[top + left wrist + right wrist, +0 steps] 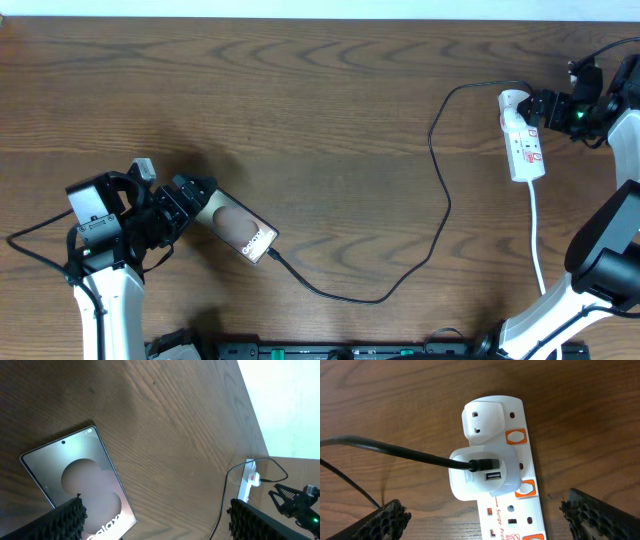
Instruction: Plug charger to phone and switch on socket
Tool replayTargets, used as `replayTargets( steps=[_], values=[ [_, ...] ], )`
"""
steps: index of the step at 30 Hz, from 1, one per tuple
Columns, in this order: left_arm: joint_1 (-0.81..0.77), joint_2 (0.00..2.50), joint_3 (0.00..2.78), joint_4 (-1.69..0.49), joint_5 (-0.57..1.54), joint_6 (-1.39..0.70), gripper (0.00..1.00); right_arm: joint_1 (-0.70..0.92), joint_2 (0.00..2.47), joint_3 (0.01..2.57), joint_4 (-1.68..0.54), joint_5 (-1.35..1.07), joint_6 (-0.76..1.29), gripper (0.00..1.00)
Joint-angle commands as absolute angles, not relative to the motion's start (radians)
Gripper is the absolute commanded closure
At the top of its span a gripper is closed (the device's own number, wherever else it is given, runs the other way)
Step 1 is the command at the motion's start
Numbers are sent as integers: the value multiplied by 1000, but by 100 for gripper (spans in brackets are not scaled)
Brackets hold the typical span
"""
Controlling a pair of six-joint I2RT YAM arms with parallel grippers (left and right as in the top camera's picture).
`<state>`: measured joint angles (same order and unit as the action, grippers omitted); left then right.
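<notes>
left gripper (200,197): your jaws stand wide apart with nothing clamped. The tool sits at the upper-left end of the phone (243,229), toward the table's left side.
left pads (62,521): in your wrist view one textured pad overlaps the phone's lettered end and the other hangs over bare wood well to the side. You cannot tell whether the first touches the glass.
right gripper (547,104): your jaws are spread to their widest and hold nothing. The tool is just beside the rounded top end of the socket (523,140), at the far right.
right pads (387,519): one on each side of the strip, both clear of it.
phone: lies flat and slanted, with "Galaxy" lettering at its lower-right end and a pale oval reflection across its middle.
charger (447,205): the black cable leaves the socket's top, loops left, drops down the table and curves back to the phone's lower-right end. Its tip meets that edge, but you cannot tell if it is seated.
adapter (475,482): a white block plugged into the strip, with the cable in one port and a second port showing just beside it.
switches (516,436): orange-framed, along the strip's edge. You cannot read on or off.
white cord (537,235): runs from the socket's lower end toward your right arm's base.
table (300,110): dark wood grain.
</notes>
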<state>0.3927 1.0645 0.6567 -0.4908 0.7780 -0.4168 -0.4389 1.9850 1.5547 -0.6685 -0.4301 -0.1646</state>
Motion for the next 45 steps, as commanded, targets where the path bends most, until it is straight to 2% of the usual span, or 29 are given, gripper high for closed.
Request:
replayTargets(
  steps=[1, 16, 31, 45],
  values=[
    [396, 1065, 654, -493, 766, -396, 11, -428, 1996, 1548, -668, -428, -151, 1],
    [396, 1065, 654, -493, 767, -397, 11, -385, 2143, 1548, -670, -532, -118, 1],
    [396, 1065, 654, -493, 766, -396, 11, -313, 2145, 1548, -704, -529, -75, 4],
    [396, 1065, 654, -494, 766, -396, 10, -319, 2145, 1613, -741, -410, -69, 5]
  ],
)
